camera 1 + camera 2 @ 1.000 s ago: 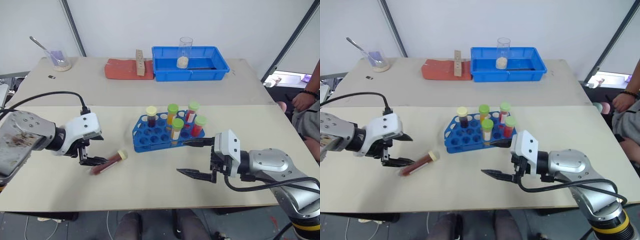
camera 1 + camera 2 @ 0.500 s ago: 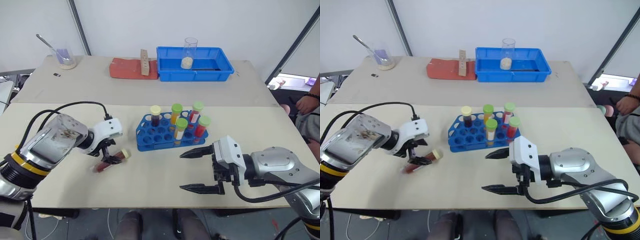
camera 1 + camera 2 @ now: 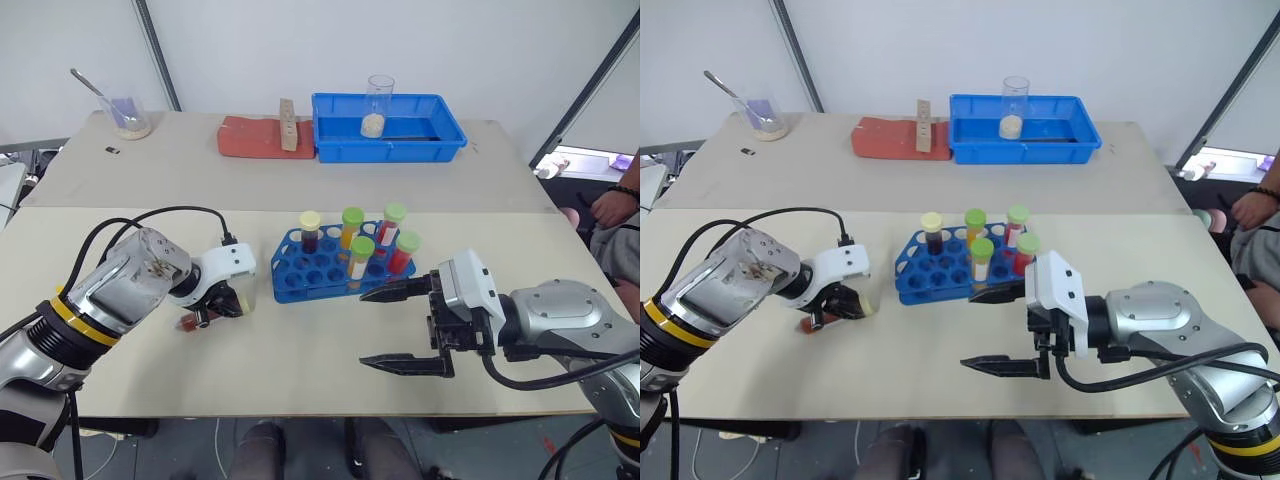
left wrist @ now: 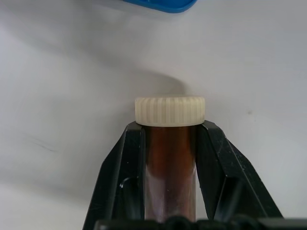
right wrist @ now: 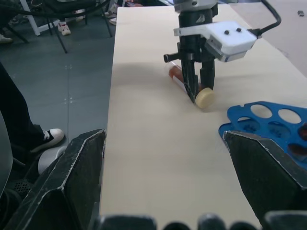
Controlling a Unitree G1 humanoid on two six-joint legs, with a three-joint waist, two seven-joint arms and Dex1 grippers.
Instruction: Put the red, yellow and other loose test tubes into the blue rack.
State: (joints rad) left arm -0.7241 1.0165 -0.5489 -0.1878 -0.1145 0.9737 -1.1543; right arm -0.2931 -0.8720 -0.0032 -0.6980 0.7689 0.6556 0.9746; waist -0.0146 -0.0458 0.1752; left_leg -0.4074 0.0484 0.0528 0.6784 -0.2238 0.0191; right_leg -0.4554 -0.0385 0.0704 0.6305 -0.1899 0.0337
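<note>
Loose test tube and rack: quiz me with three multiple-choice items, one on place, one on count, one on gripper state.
1. Where does the loose test tube lie?
A. on the table left of the blue rack
B. in the blue bin
C. standing in the rack

2. How many capped tubes stand in the rack?
A. three
B. five
C. eight

3. How is the left gripper?
A. wide open above the rack
B. shut on the loose test tube
C. shut on nothing

Answers:
1 A, it lies on the bare table beside the rack.
2 B, one cream cap and four green caps stand up.
3 B, the left wrist view has both black fingers pressed against the tube just below its cream cap.
</note>
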